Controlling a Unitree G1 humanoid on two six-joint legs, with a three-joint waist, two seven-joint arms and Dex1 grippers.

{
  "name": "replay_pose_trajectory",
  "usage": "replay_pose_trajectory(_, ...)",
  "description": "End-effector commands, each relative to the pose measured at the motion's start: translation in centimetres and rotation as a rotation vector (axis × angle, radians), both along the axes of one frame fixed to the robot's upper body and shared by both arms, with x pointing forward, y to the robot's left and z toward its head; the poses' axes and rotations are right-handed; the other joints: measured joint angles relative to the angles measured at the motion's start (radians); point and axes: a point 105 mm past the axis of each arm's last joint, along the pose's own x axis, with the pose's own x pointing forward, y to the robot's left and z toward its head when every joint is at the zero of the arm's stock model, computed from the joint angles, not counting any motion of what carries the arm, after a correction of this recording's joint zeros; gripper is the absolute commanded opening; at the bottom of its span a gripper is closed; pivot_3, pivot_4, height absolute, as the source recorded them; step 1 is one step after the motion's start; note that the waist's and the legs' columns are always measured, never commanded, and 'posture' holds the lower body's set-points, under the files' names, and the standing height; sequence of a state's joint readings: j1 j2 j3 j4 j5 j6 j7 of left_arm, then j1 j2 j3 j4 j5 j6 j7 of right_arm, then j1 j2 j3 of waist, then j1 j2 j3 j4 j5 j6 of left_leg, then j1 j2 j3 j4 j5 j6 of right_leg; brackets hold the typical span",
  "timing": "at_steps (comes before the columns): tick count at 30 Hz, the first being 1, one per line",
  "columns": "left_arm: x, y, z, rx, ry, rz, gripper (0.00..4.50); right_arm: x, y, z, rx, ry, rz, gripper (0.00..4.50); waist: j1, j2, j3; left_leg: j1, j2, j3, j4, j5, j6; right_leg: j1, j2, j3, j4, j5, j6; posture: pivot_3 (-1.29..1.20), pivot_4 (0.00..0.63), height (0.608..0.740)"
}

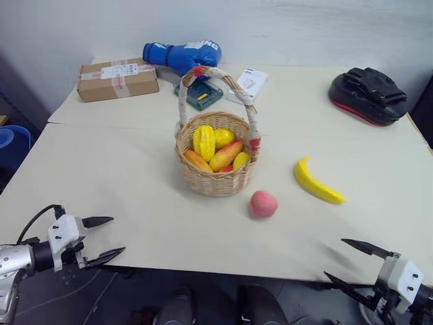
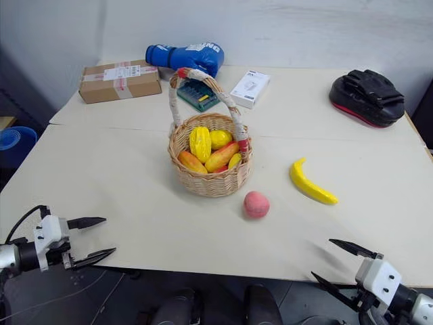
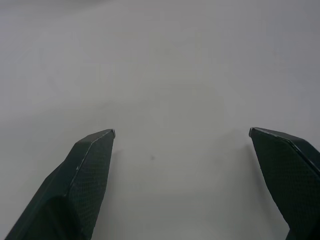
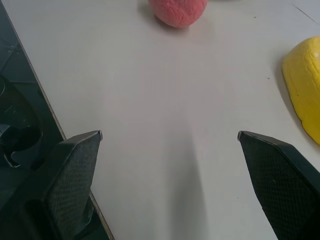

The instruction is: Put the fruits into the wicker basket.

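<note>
A round wicker basket [image 1: 215,177] with a tall arched handle stands mid-table, holding several yellow and orange fruits. Just right of it on the table lies a pink-red peach [image 1: 263,203], and further right a curved yellow banana [image 1: 316,181]. In the right wrist view the peach [image 4: 177,11] and one end of the banana [image 4: 306,82] lie ahead of the fingers. My left gripper [image 1: 109,238] is open at the table's near left edge, holding nothing. Open and empty too, my right gripper [image 1: 345,259] hangs at the near right edge, well short of the fruits.
At the back of the table lie a cardboard box [image 1: 117,78], a blue boxing glove [image 1: 183,55], a green device [image 1: 199,95], a white box [image 1: 248,83] and a black-and-red pad [image 1: 369,95]. A blue bin [image 1: 12,145] stands off the left side.
</note>
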State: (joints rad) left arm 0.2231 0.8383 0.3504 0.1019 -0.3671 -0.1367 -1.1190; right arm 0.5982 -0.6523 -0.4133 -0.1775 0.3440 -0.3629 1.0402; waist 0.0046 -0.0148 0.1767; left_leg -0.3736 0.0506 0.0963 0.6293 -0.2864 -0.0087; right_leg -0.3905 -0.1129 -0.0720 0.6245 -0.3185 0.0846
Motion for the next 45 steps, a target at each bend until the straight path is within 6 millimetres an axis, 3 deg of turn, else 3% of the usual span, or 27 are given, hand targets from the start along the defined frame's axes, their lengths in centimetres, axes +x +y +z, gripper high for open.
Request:
replay_pose_trajectory(1,-0.1,0.2,0.0,0.032,0.002,-0.003,4.50,0.3,-0.3,-0.5,0.009,0.004,-0.045,4.49,-0.003,0.000,0.000,0.000,0.000,0.000,0.000,0.000,0.000,0.000,0.000,0.001,0.000,0.000,0.000,0.00,0.150,0.740)
replay_pose_trajectory(4,0.2,0.0,0.4,-0.025,0.009,0.015,4.50,0.8,-0.5,-0.6,0.023,-0.007,-0.067,4.49,-0.006,0.000,0.000,0.000,-0.001,0.001,0.000,0.000,0.000,0.000,0.000,0.001,0.000,0.000,0.000,0.00,0.150,0.740)
replay_pose_trajectory(7,-0.1,-0.7,0.4,-0.081,0.164,-0.009,4.50,1.5,-0.3,-0.4,0.052,-0.020,-0.076,4.49,-0.008,0.000,0.000,0.000,0.000,0.001,0.000,0.000,0.000,0.000,0.000,0.001,0.000,0.000,0.000,0.00,0.150,0.740)
replay_pose_trajectory(9,0.5,-2.2,2.2,-0.170,0.186,-0.032,4.50,2.3,0.3,0.4,0.114,-0.031,-0.085,4.49,-0.008,0.000,0.000,0.000,0.000,0.001,0.000,0.000,0.000,-0.001,0.001,0.001,0.001,0.000,0.000,0.00,0.150,0.740)
replay_pose_trajectory(12,0.7,-4.9,4.7,-0.219,0.158,-0.145,4.50,4.4,2.5,2.4,0.165,-0.062,-0.030,4.49,-0.008,0.000,0.000,0.000,0.000,0.001,0.001,0.000,0.000,-0.001,0.000,0.004,0.002,0.000,0.000,0.00,0.150,0.740)
replay_pose_trajectory(15,0.3,-7.0,5.5,-0.213,0.166,-0.253,4.50,7.1,5.6,4.6,0.210,-0.055,0.043,4.49,-0.017,0.001,0.000,0.000,0.000,0.001,0.002,0.001,0.000,-0.001,0.000,0.007,0.003,0.000,0.000,0.00,0.150,0.740)
replay_pose_trajectory(19,0.4,-9.5,6.4,-0.227,0.106,-0.343,4.50,10.8,9.6,5.3,0.203,0.018,0.118,4.49,-0.030,0.001,0.001,0.001,0.000,0.001,0.001,0.001,-0.001,-0.001,0.001,0.007,0.004,0.000,-0.001,0.00,0.150,0.740)
replay_pose_trajectory(24,0.2,-10.3,6.0,-0.207,0.094,-0.362,4.50,13.2,13.0,4.1,0.202,0.158,0.194,4.49,-0.031,0.001,0.001,-0.002,0.000,0.001,0.002,0.001,-0.002,-0.003,0.003,0.006,0.003,-0.001,-0.002,0.00,0.150,0.740)
replay_pose_trajectory(29,0.1,-10.3,6.2,-0.206,0.071,-0.351,4.50,13.8,14.6,2.5,0.174,0.283,0.235,4.49,-0.031,0.001,0.001,-0.004,-0.002,0.002,0.005,0.000,0.002,-0.003,0.002,-0.001,0.003,0.000,0.000,0.00,0.150,0.740)
replay_pose_trajectory(32,0.0,-10.4,6.2,-0.210,0.056,-0.345,4.50,13.8,14.8,2.6,0.173,0.284,0.271,3.89,-0.031,0.001,0.001,-0.004,-0.002,0.002,0.007,-0.001,0.004,-0.003,0.001,-0.001,0.003,0.001,0.002,0.00,0.150,0.740)
replay_pose_trajectory(35,-0.1,-10.4,6.1,-0.214,0.049,-0.336,4.50,13.1,14.8,3.3,0.182,0.272,0.327,2.89,-0.031,0.001,0.001,-0.004,-0.001,0.002,0.007,-0.001,0.003,-0.003,0.001,-0.002,0.003,0.001,0.002,0.00,0.150,0.740)
replay_pose_trajectory(37,-0.1,-10.3,5.9,-0.210,0.050,-0.329,4.50,11.4,15.5,5.2,0.202,0.240,0.456,2.55,-0.030,0.001,0.001,-0.004,-0.001,0.001,0.007,-0.001,0.003,-0.003,0.001,-0.002,0.003,0.001,0.002,0.00,0.150,0.740)
replay_pose_trajectory(40,0.0,-10.0,5.8,-0.208,0.048,-0.317,4.50,9.7,17.6,8.7,0.241,0.188,0.609,2.54,-0.034,0.001,0.001,-0.005,-0.001,0.001,0.007,-0.001,0.003,-0.003,0.001,-0.002,0.003,0.001,0.002,0.00,0.150,0.740)
replay_pose_trajectory(43,0.4,-10.0,6.2,-0.212,0.008,-0.305,4.50,9.8,20.4,12.7,0.341,0.099,0.665,2.54,-0.042,0.001,0.001,-0.004,0.001,0.002,0.007,-0.001,0.002,-0.003,0.002,-0.002,0.004,0.001,0.002,0.00,0.150,0.740)
replay_pose_trajectory(45,1.0,-10.1,7.3,-0.261,-0.042,-0.289,4.50,11.4,21.9,14.9,0.368,0.007,0.613,2.54,-0.042,0.001,0.001,-0.003,0.002,0.001,0.006,0.000,0.000,-0.003,0.003,-0.002,0.005,0.001,0.001,0.00,0.150,0.740)
